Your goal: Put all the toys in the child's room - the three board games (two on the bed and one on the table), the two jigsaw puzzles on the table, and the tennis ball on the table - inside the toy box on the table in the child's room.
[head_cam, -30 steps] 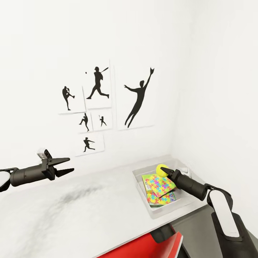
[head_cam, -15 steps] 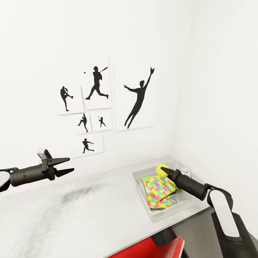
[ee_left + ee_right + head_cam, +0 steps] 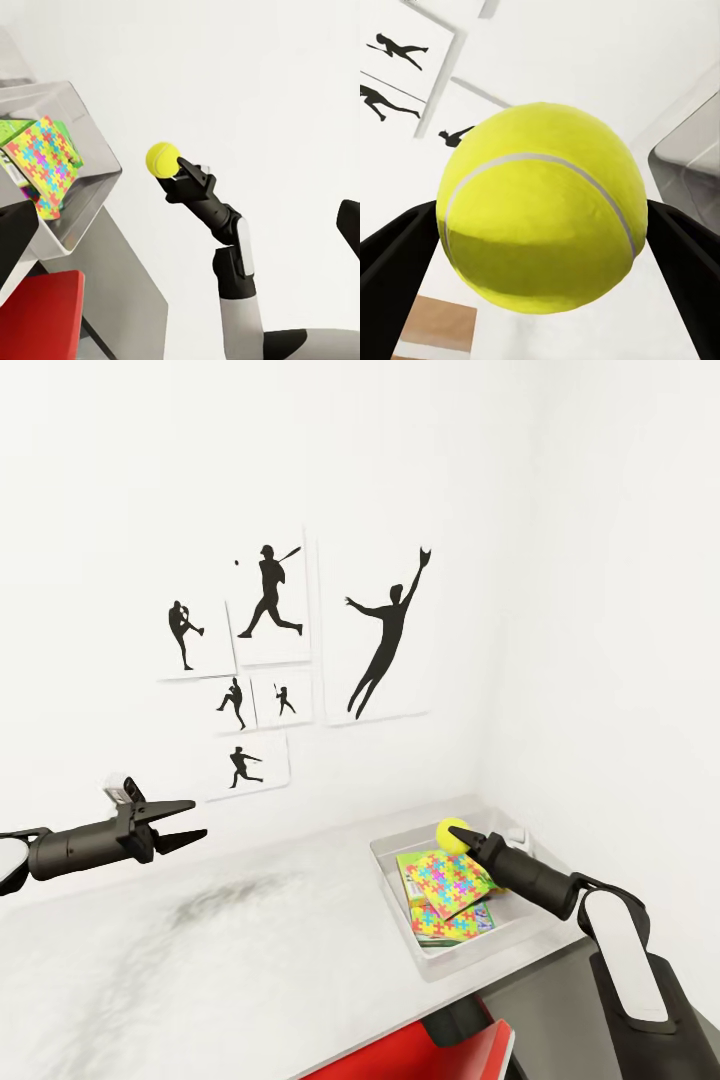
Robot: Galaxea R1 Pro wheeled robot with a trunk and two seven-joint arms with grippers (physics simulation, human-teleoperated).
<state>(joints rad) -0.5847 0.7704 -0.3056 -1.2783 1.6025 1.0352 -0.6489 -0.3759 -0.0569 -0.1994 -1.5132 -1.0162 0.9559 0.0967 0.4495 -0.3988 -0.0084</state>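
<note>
**Tennis ball held up short of the toy box**

The right gripper (image 3: 462, 840) is pinching the tennis ball (image 3: 452, 833), one finger on each side of it; in the right wrist view the ball (image 3: 542, 225) sits between the two dark fingers (image 3: 390, 255) and its white seam curves across the upper face. The ball is round, so it has no long axis. It hangs in the air on the robot's side of the toy box (image 3: 395, 847), clear of what lies inside.

The toy box stands on the table (image 3: 220, 950) near the corner of the white walls, its long axis running from the near table edge toward the back wall, slightly slanted. Inside it lie the jigsaw puzzles (image 3: 446, 878), flat sheets with a many-coloured piece pattern, overlapping and tilted, with a green edge of a board game (image 3: 408, 876) showing beside them.

The left gripper (image 3: 186, 823) hovers above the table, well apart from the box, its two fingers spread and holding nothing.

Black athlete pictures (image 3: 385, 630) hang on the wall behind the table.
</note>
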